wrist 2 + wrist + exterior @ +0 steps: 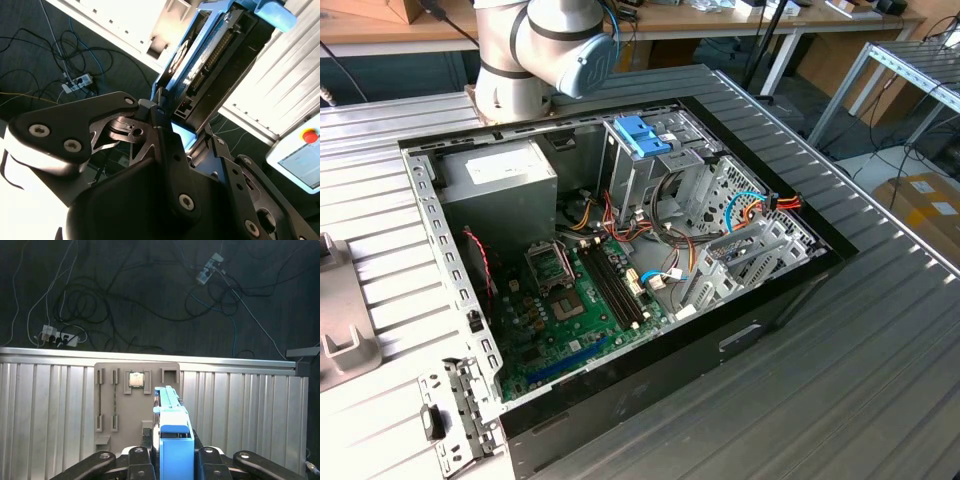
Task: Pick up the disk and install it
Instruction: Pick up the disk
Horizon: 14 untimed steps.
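Note:
My gripper (pixel 173 458) is shut on the disk (pixel 172 432), which stands on edge between the fingers with its blue plastic side rail facing the camera in the first wrist view. In the second wrist view the disk (pixel 212 52) shows its dark body, connector pins and a blue rail end, sticking out beyond the gripper (pixel 175 125). It is held in the air above the ribbed metal table (pixel 250 405), over a grey fixture plate (pixel 125 415). The open computer case (pixel 790 290) lies on its side in the exterior view, with the arm's base (pixel 520 60) behind it.
Inside the case are a grey power supply (pixel 500 185), a metal drive cage with a blue latch (pixel 645 135), the motherboard (pixel 575 300) and loose cables (pixel 760 205). A small chip (pixel 136 379) sits on the fixture plate. Cables and power strips (pixel 57 337) lie on the floor beyond the table edge.

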{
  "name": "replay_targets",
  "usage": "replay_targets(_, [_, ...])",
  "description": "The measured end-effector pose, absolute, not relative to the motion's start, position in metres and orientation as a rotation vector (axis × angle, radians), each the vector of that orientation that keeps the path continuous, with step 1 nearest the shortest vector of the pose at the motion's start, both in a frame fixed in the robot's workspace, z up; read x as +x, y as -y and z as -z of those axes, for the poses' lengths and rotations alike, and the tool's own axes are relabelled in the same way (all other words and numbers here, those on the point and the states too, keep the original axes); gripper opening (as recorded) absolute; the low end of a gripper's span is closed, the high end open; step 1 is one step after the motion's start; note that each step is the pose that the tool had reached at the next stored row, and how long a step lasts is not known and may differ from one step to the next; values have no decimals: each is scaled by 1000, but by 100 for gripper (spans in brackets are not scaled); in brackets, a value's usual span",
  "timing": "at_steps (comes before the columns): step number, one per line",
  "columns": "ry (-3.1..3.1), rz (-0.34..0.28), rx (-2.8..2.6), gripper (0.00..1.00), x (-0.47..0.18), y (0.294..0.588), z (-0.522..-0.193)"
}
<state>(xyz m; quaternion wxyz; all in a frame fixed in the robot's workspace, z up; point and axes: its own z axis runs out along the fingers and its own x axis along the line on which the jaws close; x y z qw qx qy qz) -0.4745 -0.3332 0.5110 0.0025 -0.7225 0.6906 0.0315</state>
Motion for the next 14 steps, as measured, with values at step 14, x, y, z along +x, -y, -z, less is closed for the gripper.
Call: replay_targets(14, [-2167, -97, -2267, 37, -472, 333, -511])
